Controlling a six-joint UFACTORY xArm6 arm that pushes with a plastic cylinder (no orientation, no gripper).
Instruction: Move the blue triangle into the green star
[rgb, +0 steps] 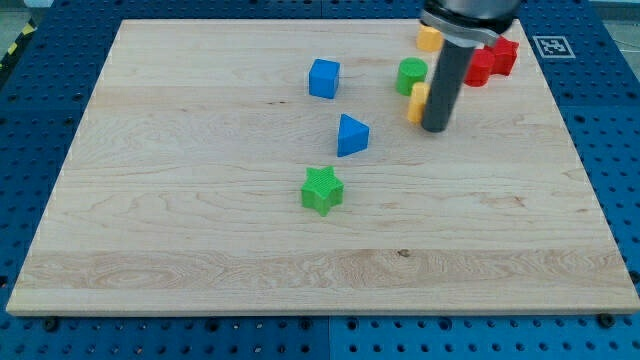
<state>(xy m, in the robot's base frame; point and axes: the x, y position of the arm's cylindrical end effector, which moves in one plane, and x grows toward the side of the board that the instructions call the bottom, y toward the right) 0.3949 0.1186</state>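
Note:
The blue triangle (351, 135) lies near the board's middle. The green star (322, 190) lies just below and to the left of it, a small gap between them. My tip (435, 127) is on the board to the right of the blue triangle, well apart from it. The rod rises toward the view's top and partly hides a yellow block (417, 102) right beside it.
A blue cube (324, 78) sits up and left of the triangle. A green round block (411, 75) is left of the rod. Another yellow block (429, 39) and red blocks (492, 60) lie near the board's top right. The wooden board (180, 220) lies on a blue pegboard.

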